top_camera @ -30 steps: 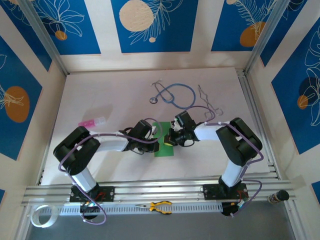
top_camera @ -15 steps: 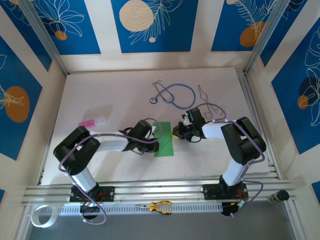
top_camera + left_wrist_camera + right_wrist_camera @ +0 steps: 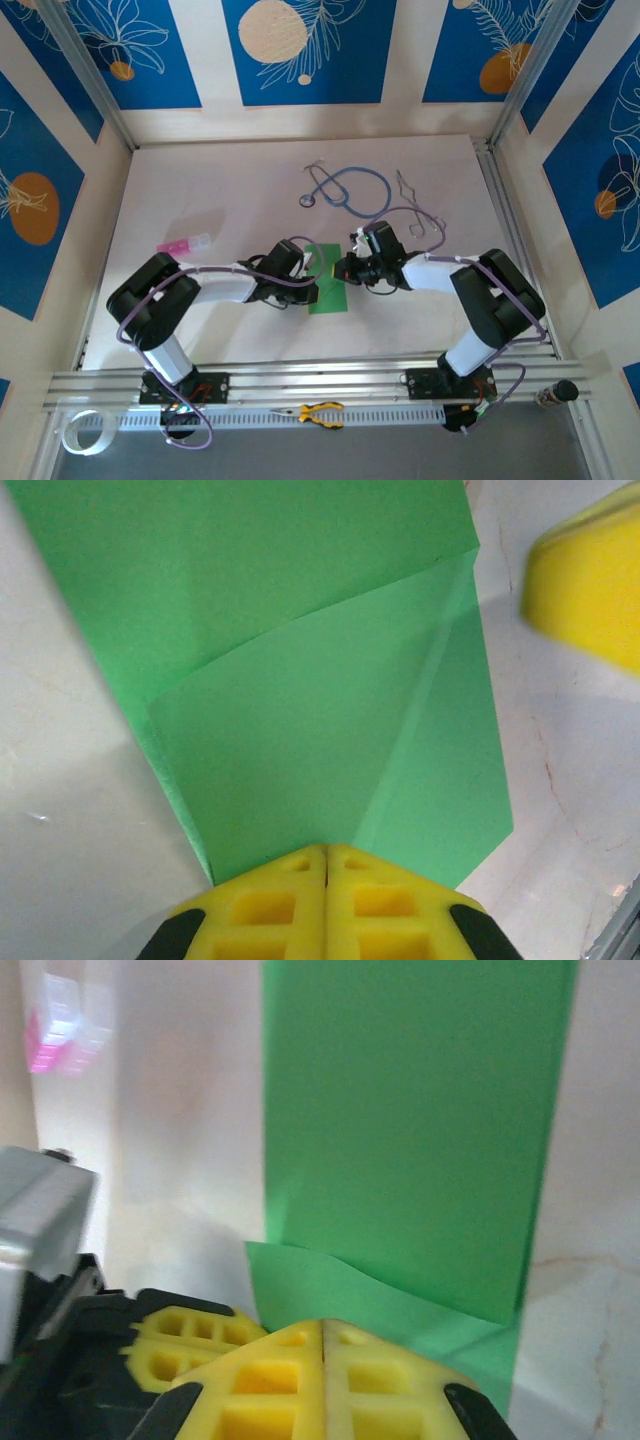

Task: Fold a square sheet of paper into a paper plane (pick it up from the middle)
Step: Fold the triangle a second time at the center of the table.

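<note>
Thin, limp paper (image 3: 330,295) is best pinched at its raised 9 o'clock edge; left gripper (image 3: 326,850) and right gripper (image 3: 322,1324) are closed.

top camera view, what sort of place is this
Most likely a robot test cell in a lab: two robot arms bolted to a metal rail at the edge of a white table, patterned blue wall panels closing it in, and stray props such as a stethoscope and pliers.
</note>
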